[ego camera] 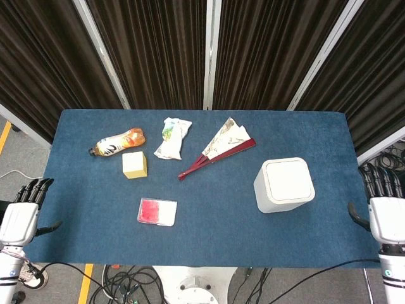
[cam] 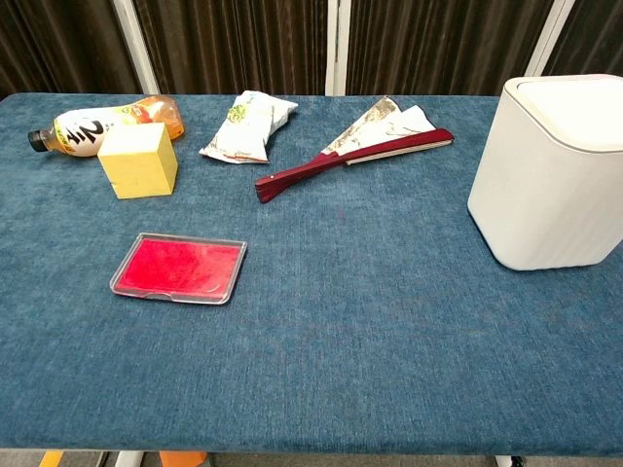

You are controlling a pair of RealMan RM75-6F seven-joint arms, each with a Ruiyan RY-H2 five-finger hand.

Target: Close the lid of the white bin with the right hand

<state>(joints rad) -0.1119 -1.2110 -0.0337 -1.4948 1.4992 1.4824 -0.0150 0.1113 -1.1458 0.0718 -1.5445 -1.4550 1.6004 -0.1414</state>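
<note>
The white bin (ego camera: pixel 285 184) (cam: pixel 550 175) stands on the right part of the blue table, and its lid (ego camera: pixel 288 179) lies flat and closed on top. My right hand (ego camera: pixel 384 212) hangs off the table's right edge, well clear of the bin, fingers apart and holding nothing. My left hand (ego camera: pixel 23 212) is off the left edge, fingers apart and empty. Neither hand shows in the chest view.
On the blue table (ego camera: pixel 215 228) lie a drink bottle (ego camera: pixel 116 142), a yellow block (ego camera: pixel 135 164), a red-filled clear case (ego camera: pixel 157 211), a white snack bag (ego camera: pixel 172 138) and a folding fan (ego camera: pixel 218 148). Dark curtains hang behind. Cables trail below the front edge.
</note>
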